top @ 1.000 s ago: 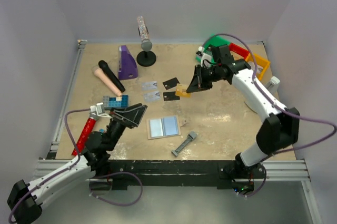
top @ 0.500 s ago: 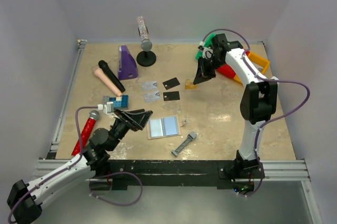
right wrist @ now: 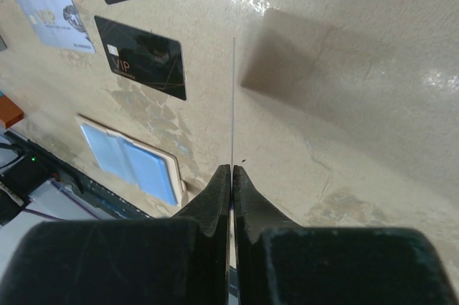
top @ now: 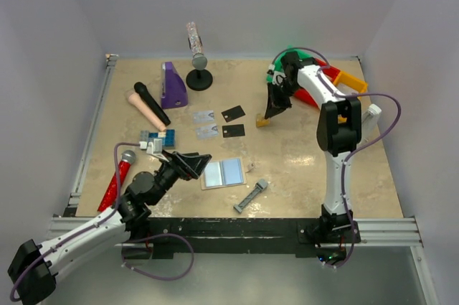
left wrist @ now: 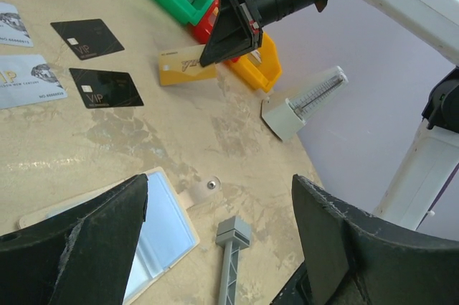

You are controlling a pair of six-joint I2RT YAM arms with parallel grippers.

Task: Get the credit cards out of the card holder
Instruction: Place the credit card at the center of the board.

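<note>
Lengthwise out from the right gripper [left wrist: 209, 60], a gold card [left wrist: 179, 67], edge-on to the wrist view.

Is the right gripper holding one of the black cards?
No, the right gripper is shut on a gold card, and both black cards lie flat on the table.

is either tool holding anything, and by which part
The right tool is shut on a gold card, pinching it by one end, with the rest sticking out in front. The left tool is open and holds nothing.
</note>
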